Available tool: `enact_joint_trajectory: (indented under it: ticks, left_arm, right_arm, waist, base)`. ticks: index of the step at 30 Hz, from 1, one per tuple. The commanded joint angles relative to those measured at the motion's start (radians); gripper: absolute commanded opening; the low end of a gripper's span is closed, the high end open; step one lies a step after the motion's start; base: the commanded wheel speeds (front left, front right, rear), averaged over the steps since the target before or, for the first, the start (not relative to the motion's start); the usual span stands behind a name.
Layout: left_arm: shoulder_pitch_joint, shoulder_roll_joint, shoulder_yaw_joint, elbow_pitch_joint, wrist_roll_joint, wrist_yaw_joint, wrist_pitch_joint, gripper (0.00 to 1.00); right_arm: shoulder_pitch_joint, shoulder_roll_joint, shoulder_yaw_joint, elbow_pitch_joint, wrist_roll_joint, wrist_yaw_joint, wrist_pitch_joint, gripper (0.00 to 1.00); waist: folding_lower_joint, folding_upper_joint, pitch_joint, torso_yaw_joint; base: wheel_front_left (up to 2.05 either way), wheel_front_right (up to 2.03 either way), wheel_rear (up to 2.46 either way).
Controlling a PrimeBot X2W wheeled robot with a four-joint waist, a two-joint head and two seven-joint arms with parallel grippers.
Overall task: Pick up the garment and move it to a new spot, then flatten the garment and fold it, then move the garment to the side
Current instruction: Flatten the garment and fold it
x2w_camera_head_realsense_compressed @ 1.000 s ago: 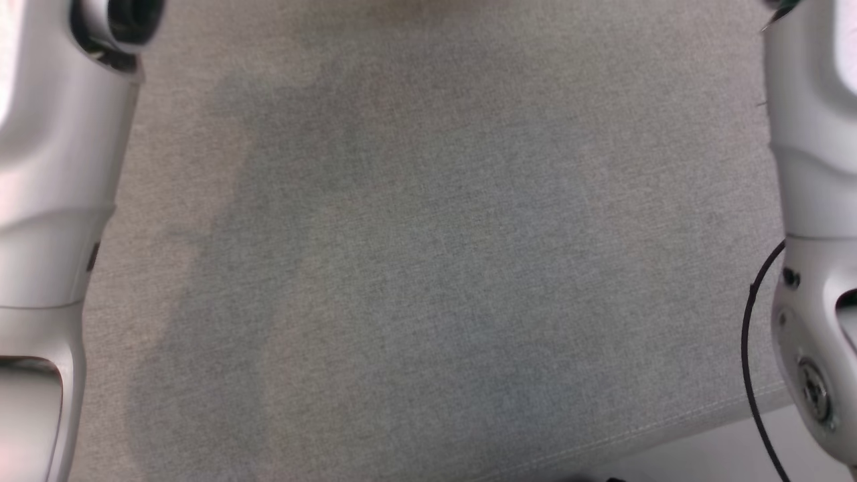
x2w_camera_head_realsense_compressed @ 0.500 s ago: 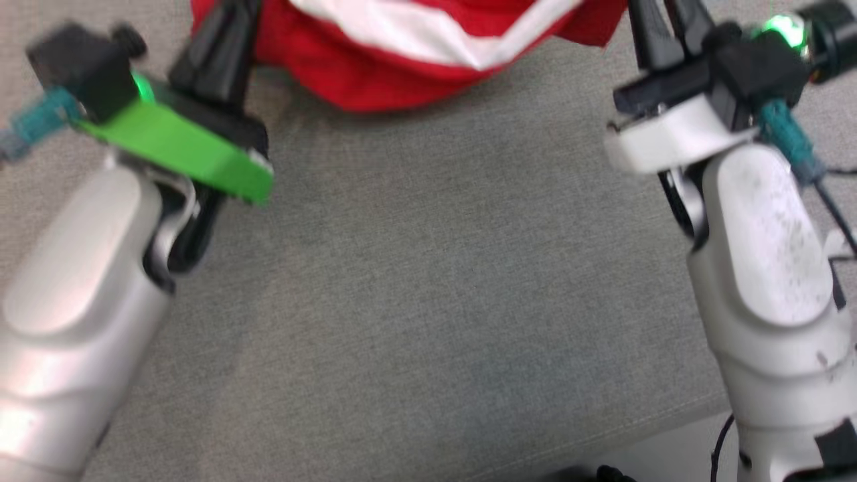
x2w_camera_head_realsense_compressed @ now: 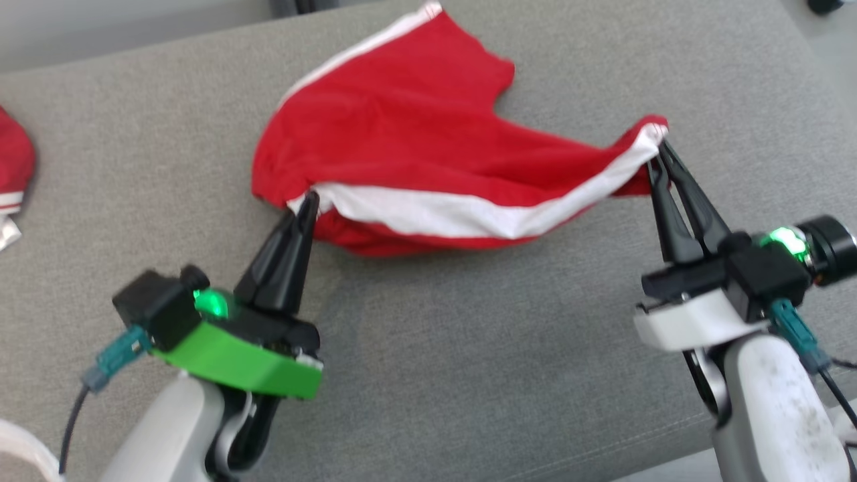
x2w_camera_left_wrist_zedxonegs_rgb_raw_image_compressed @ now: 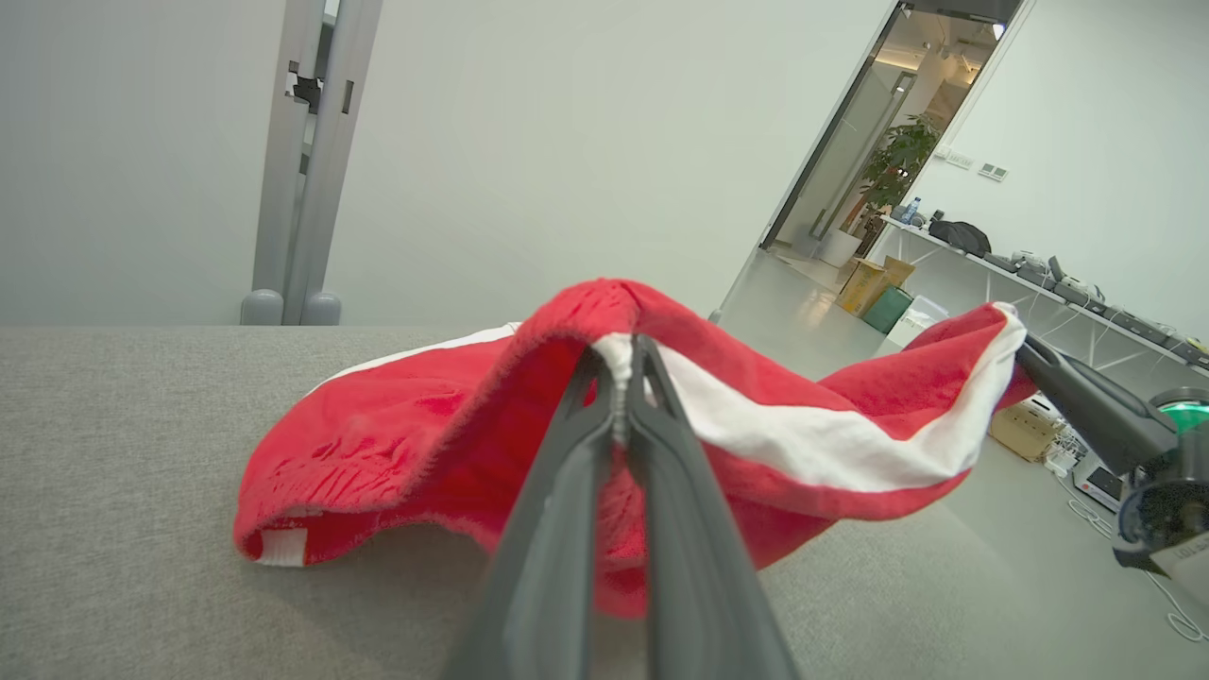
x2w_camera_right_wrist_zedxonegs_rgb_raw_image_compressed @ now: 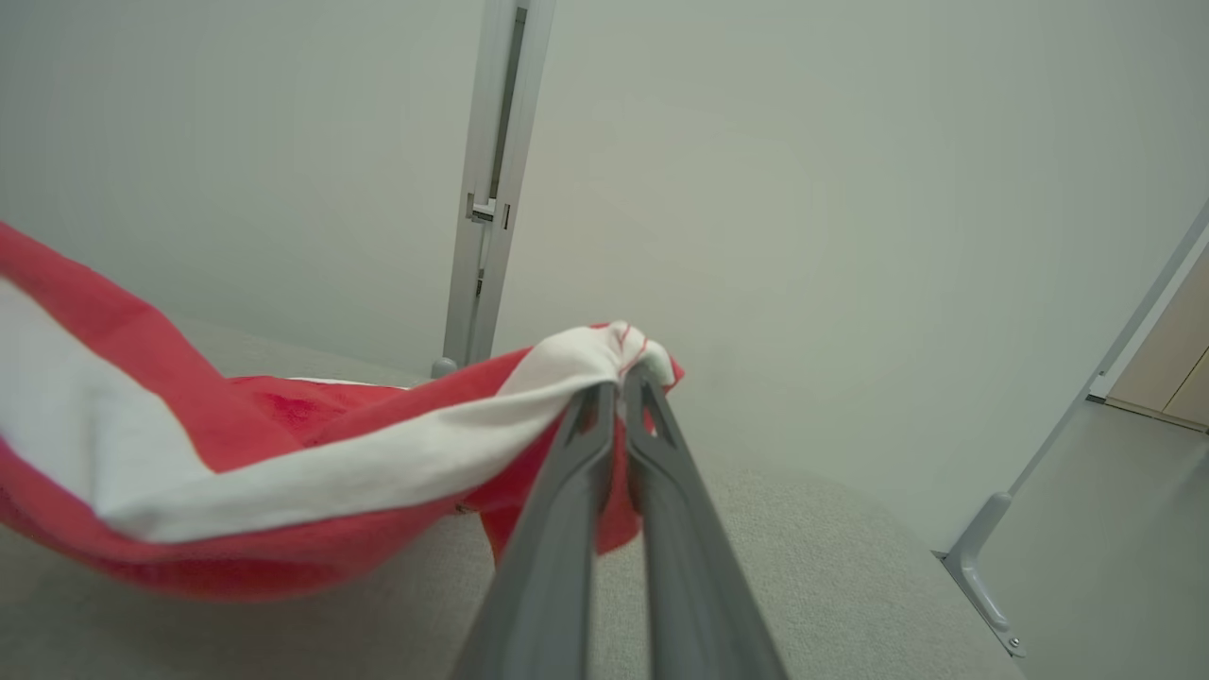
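grey fabric tabletop bears the red garment; left gripper and right gripper each pinch a white-edged corner, likely to stretch it flat.

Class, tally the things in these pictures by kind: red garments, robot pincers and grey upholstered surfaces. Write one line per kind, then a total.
Red garments: 2, the held garment and a second garment at the head view's left edge
Pincers: 2, the left pincer and the right pincer, both shut on the held garment
Grey upholstered surfaces: 1, the grey cushion
Total: 5
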Motion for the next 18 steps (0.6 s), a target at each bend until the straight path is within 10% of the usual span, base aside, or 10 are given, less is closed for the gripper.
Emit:
enact_joint_trajectory:
  ticks: [1,18]
  left_arm:
    - [0.045,-0.003,0.012,-0.018,0.015,-0.002,-0.003,0.0]
    - [0.23,-0.09,0.02,-0.027,-0.067,0.013,0.013,0.0]
  right_arm:
    - [0.043,-0.003,-0.006,-0.031,0.002,-0.001,0.012,0.0]
    - [0.16,-0.024,-0.072,-0.157,0.002,-0.001,0.162,0.0]
  waist:
    - [0.0,-0.0001,-0.078,-0.007]
    - [0.0,-0.0001,-0.041,0.065]
  base:
    - [0.0,0.0,0.0]
    - [0.0,0.0,0.0]
